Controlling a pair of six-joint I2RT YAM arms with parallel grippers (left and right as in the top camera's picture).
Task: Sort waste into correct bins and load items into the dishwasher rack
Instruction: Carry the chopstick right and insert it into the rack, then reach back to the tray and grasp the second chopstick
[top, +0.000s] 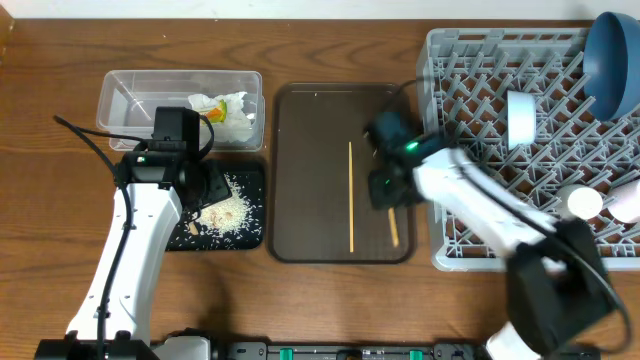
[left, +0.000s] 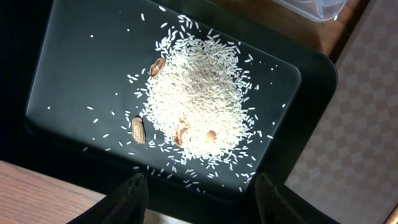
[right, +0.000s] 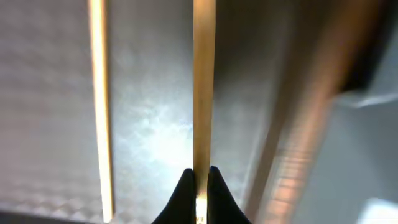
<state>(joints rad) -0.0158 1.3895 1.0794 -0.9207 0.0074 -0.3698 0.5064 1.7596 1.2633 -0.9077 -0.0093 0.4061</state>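
My right gripper (right: 199, 174) is shut on one wooden chopstick (right: 203, 81) over the brown serving tray (top: 310, 150); in the overhead view it (top: 385, 190) hides most of that chopstick (top: 393, 228). The second chopstick (top: 351, 195) lies flat on the tray, to the left in the right wrist view (right: 97, 93). My left gripper (left: 202, 183) is open and empty above the black tray (left: 81, 74), which holds a pile of white rice (left: 199, 99). The clear tub (top: 125, 95) holds the white napkin (top: 238, 118) and the yellow-green wrapper (top: 211, 115).
The grey dishwasher rack (top: 480, 60) on the right holds the blue bowl (top: 628, 195) and a few pale cups. A few brown bits (left: 138, 129) lie in the rice.
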